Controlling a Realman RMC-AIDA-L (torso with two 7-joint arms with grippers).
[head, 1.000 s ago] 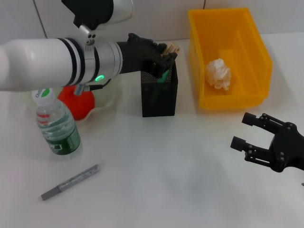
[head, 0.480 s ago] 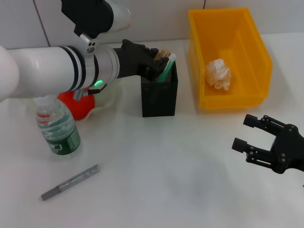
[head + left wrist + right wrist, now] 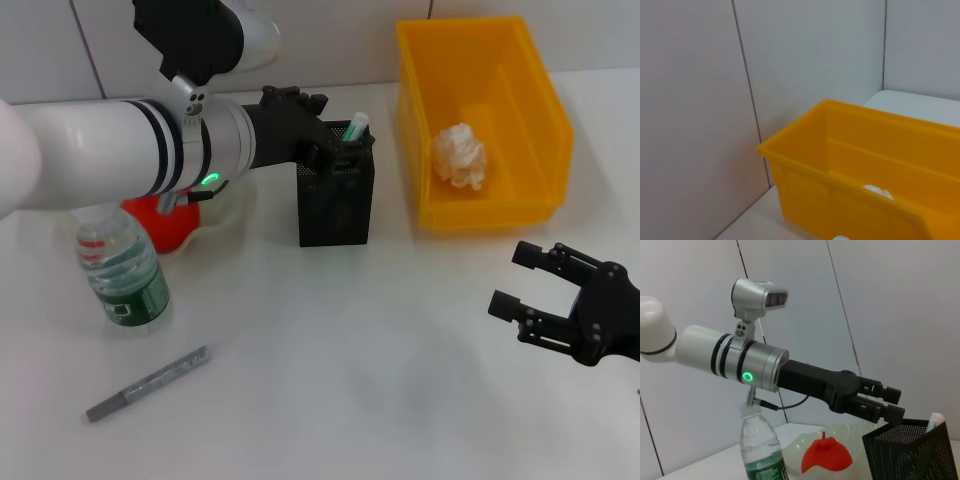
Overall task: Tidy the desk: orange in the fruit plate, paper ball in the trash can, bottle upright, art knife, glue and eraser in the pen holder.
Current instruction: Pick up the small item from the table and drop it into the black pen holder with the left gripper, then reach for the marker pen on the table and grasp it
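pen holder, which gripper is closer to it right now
Left. The left gripper hovers right at the black mesh pen holder's top rim, fingers open. The right gripper is held above the table, well off to the holder's right, also open.

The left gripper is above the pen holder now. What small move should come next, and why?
Probably lift the left gripper clear of the pen holder. Its fingers look open and empty, and the green-capped glue already stands inside the holder. The grey art knife lies on the desk near the bottle, so it seems the next pick.
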